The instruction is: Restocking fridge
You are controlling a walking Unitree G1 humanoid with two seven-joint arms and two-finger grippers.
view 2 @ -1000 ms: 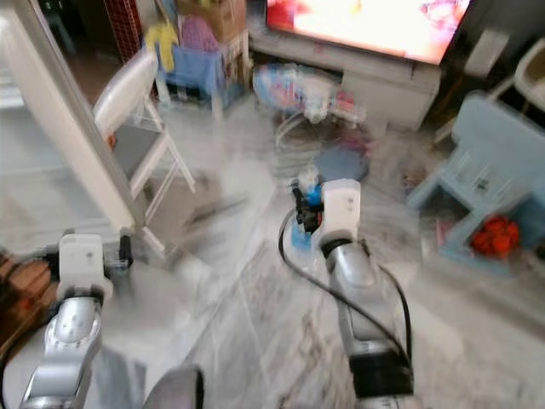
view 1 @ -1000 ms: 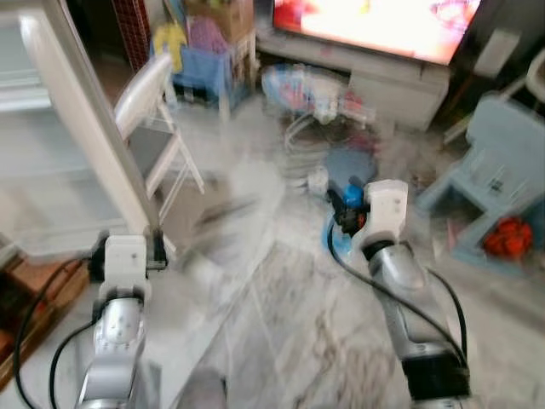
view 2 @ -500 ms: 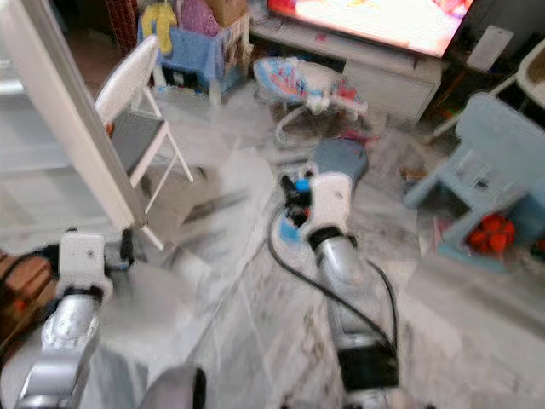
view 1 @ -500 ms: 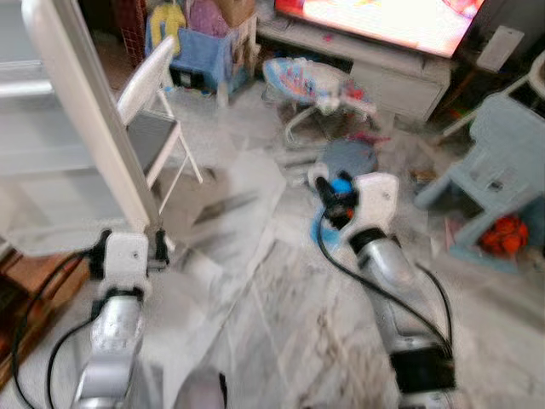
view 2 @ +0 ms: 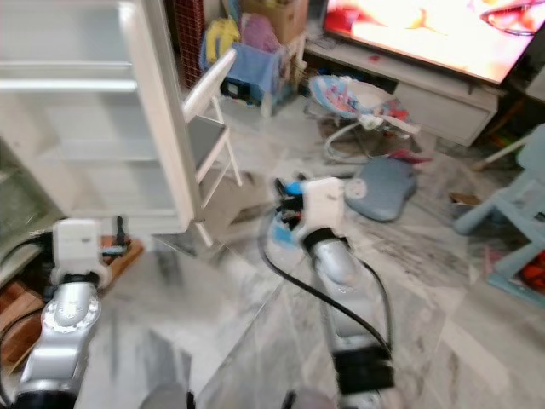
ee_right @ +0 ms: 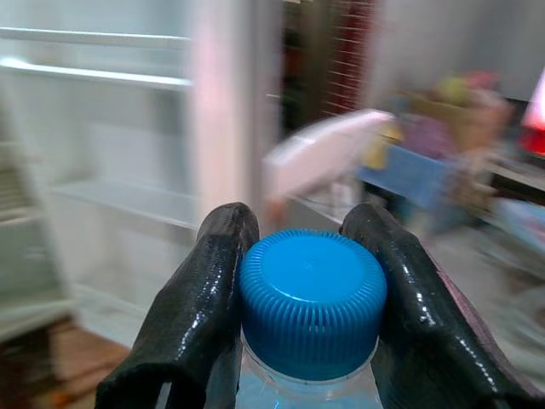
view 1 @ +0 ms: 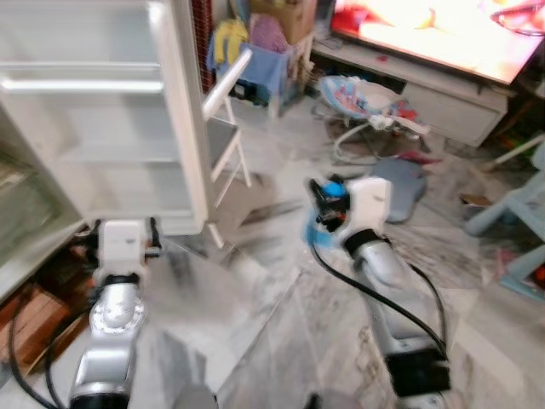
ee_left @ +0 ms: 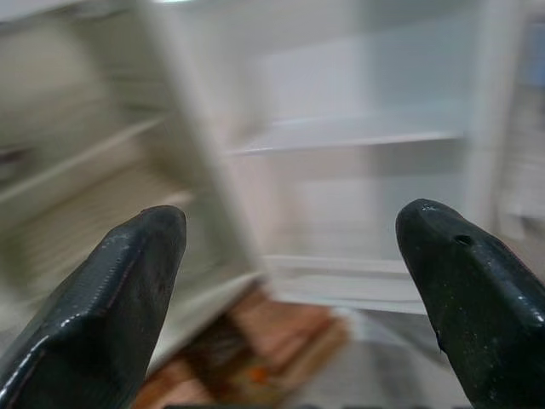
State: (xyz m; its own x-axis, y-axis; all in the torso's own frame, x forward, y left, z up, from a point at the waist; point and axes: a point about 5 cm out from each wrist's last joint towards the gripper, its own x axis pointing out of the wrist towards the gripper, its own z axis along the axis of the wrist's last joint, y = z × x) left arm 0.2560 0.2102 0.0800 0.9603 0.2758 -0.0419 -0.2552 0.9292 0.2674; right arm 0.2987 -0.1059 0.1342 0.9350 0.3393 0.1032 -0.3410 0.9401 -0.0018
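Two things blur the scene: motion smear over the marble floor (view 1: 281, 332), and the frame edge cutting off the fridge (view 1: 34, 196) at the far left, so its shelves read as pale bands and whatever sits in its lower part is too soft to name. Low beside it, something brown and wooden (view 1: 34, 315) lies half hidden behind the left arm. The open fridge door (view 1: 111, 128) shows white shelf rails. The left pincer (ee_left: 298, 281) points at the fridge interior with its fingers spread wide apart and nothing between them. Behind the door edge stands a white folding chair (view 1: 223, 119). Right of centre, the right pincer (ee_right: 311, 281) is clamped on a bottle (ee_right: 312, 307), held above the floor in front of the robot; its ribbed blue cap sits squeezed between the two pads, with clear plastic below, and the rest of its body shows light blue below the gripper. Compared with a second ago, the camera has swung left: the fridge door now faces it broadly, and the television (view 1: 443, 34) has slid to the upper right.
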